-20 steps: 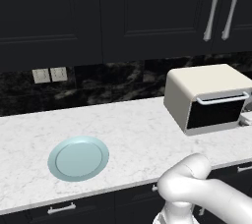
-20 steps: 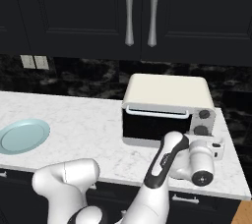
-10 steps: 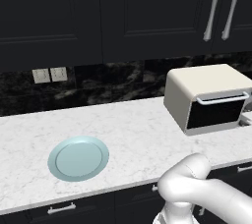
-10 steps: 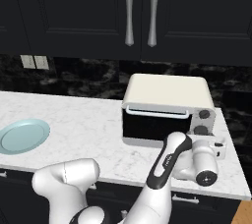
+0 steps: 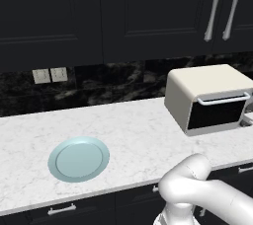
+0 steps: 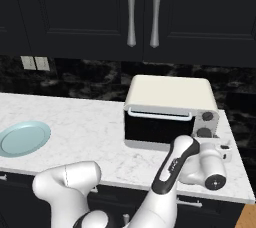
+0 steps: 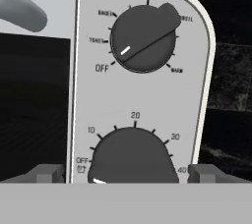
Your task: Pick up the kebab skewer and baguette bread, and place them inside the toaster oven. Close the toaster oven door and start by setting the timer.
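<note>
Beside the toaster oven (image 5: 207,98) (door apparently closed) lies a plate (image 5: 78,159).

cream toaster oven (image 6: 172,92), pale blue plate (image 5: 79,158)

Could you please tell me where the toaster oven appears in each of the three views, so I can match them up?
Left base view: toaster oven at the right edge, on the counter.
Right base view: right of centre, beyond the arm.
Hand view: its control panel up close, timer knob at the bottom.
Shared landmark: the silver door handle.
</note>
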{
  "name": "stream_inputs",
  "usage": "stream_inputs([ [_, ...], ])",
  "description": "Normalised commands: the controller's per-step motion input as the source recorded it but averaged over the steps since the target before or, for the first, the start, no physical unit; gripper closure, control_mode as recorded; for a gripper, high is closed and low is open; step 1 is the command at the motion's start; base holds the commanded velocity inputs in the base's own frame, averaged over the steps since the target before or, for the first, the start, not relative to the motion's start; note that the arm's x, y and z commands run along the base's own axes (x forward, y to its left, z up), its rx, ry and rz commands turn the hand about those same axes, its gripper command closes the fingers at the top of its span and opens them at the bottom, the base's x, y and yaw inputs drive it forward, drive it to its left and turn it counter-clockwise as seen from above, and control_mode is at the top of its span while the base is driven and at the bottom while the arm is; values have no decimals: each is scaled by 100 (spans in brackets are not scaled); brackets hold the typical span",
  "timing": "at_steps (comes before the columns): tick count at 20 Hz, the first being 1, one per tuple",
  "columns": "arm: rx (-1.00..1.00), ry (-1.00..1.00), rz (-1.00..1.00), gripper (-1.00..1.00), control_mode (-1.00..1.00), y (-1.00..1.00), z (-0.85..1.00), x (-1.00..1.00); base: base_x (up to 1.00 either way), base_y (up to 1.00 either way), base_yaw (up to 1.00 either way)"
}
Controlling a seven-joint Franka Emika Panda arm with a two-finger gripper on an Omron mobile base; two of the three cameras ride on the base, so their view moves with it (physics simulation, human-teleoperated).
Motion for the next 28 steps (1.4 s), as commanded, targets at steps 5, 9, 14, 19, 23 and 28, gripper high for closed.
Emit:
stream_inputs([
  [5,0,0,6,-100,-100,0,-2,0,0,0,0],
  [9,0,0,4,-100,-100,0,0,0,0,0,0],
  [14,1,0,3,-100,-100,-2,-4,0,0,0,0],
  [19,0,0,2,-100,-100,0,-17,0,0,0,0],
  [23,0,0,0,-100,-100,0,-3,2,0,0,0],
  [28,2,0,0,-100,-100,0,0,8,0,0,0],
])
